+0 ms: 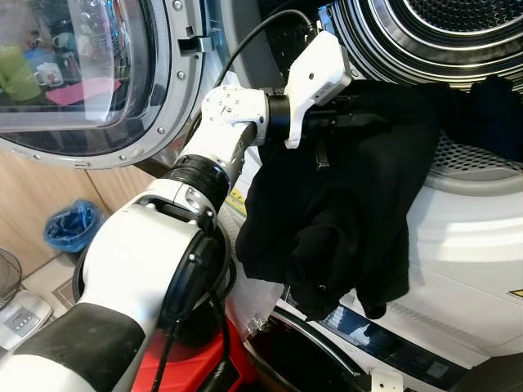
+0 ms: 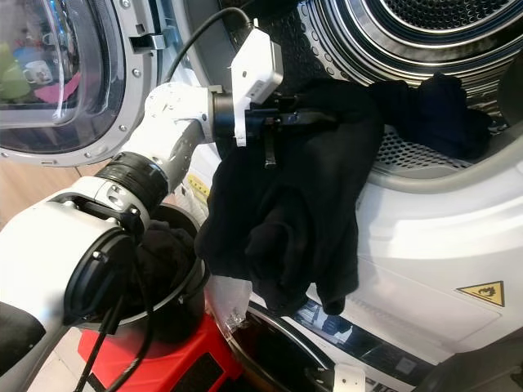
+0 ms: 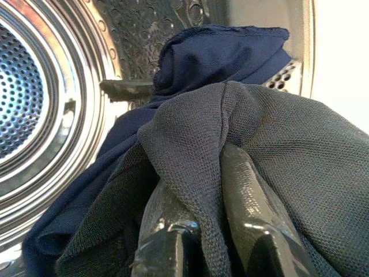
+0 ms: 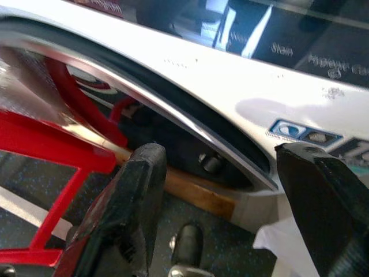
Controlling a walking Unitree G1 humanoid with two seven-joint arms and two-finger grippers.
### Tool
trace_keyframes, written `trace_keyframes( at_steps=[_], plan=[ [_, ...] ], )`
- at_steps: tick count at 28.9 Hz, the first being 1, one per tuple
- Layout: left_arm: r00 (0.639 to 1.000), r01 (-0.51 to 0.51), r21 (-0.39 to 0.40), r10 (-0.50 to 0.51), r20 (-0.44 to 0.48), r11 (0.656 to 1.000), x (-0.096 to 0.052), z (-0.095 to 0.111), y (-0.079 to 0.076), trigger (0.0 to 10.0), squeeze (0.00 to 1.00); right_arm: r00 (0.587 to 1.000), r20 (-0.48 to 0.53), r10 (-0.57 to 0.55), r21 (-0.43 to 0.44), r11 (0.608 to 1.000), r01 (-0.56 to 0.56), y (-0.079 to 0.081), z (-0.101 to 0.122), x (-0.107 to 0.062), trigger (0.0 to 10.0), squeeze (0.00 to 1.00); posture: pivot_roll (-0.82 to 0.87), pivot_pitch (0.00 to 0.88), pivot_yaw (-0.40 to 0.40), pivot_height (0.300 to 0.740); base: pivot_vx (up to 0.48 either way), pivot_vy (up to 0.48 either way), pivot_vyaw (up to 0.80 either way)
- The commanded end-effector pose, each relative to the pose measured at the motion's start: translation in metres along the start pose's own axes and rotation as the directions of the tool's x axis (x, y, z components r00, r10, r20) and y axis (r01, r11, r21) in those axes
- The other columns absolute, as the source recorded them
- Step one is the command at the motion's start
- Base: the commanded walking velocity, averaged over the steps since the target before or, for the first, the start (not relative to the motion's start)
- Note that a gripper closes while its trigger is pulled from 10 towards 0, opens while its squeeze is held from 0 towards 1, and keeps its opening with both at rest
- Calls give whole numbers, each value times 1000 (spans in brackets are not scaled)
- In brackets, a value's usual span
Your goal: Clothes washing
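A black garment (image 1: 343, 204) hangs from my left gripper (image 1: 353, 121), which is shut on its upper edge at the mouth of the upper machine's steel drum (image 1: 425, 41). The cloth drapes down over the white front below the opening. In the left wrist view the dark mesh cloth (image 3: 277, 150) is pinched between both fingers (image 3: 253, 219). A dark navy garment (image 2: 433, 110) lies on the drum's lower lip, partly inside. My right gripper (image 4: 222, 156) is open and holds nothing, low down by the lower machine's door rim (image 4: 190, 121).
The upper machine's round glass door (image 1: 82, 73) stands open to the left. Under my left arm a black basket (image 2: 176, 286) holding dark clothes sits on a red stool (image 2: 163, 359). A blue-lined bin (image 1: 72, 227) and a scale (image 1: 16, 318) are on the floor at left.
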State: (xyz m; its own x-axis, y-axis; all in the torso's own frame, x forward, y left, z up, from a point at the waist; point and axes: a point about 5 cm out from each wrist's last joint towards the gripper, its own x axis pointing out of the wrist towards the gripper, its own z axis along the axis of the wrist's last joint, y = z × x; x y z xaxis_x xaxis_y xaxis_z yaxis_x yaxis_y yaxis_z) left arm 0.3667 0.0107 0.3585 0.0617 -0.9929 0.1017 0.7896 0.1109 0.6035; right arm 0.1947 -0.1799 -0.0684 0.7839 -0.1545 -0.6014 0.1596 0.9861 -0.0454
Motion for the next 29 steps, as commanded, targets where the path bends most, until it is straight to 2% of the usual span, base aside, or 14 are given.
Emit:
trace_keyframes(
  at_steps=[1,7,9,11,13,14,16,19,20,22,24,25,27,29],
  plan=[
    [1000,16,16,-16,24,1000,3,5,0,10000,0,1000,7,0,14,1000,0,-1,-3,-3,10000,0,29,81,31,740,0,0,0],
    [1000,7,5,-7,24,1000,-1,3,1,10000,0,988,141,68,10,997,-71,-3,14,-2,10000,0,27,92,27,740,0,0,0],
    [1000,1,5,-1,20,1000,-2,3,1,10000,0,962,183,204,-45,979,-199,0,14,-7,10000,0,19,98,24,740,0,0,0],
    [1000,-6,4,6,20,1000,-3,3,2,10000,0,923,165,347,-102,937,-334,3,5,-15,10000,0,17,98,21,740,0,0,0],
    [1000,-8,4,7,20,1000,-3,3,2,10000,0,901,154,406,-110,913,-393,4,2,-19,10000,0,16,98,19,740,0,0,0],
    [1000,-12,5,12,20,1000,-3,3,3,10000,0,844,127,521,-174,850,-498,6,-5,-29,10000,0,15,100,18,740,0,0,0],
    [1000,-16,6,16,21,1000,-4,4,3,10000,0,775,108,623,-209,777,-595,6,-9,-41,10000,0,13,101,15,740,0,0,0],
    [1000,-19,6,18,21,1000,-4,4,3,10000,0,718,95,689,-246,716,-654,4,-7,-51,10000,0,10,104,14,740,0,0,0],
    [1000,-20,6,19,21,1000,-4,4,3,10000,0,619,128,775,-266,628,-731,8,8,-66,10000,0,10,104,14,740,0,0,0],
    [1000,-18,6,18,22,1000,-4,4,3,10000,0,509,208,835,-277,550,-788,16,30,-81,10000,0,8,109,14,740,0,0,0],
    [1000,-17,6,17,22,1000,-4,3,3,10000,0,429,282,858,-317,505,-803,22,53,-91,10000,0,8,110,15,740,0,0,0],
    [1000,-15,4,15,21,1000,-4,3,3,10000,0,340,362,868,-364,467,-806,32,80,-102,10000,0,7,110,15,740,0,0,0],
    [1000,-13,3,13,19,1000,-4,2,2,10000,0,261,421,869,-396,435,-809,40,102,-112,10000,0,8,112,16,740,0,0,0],
    [1000,-12,1,12,17,1000,-5,1,2,10000,0,204,454,867,-426,413,-805,46,118,-119,10000,0,10,111,13,740,0,0,0]
  ],
)
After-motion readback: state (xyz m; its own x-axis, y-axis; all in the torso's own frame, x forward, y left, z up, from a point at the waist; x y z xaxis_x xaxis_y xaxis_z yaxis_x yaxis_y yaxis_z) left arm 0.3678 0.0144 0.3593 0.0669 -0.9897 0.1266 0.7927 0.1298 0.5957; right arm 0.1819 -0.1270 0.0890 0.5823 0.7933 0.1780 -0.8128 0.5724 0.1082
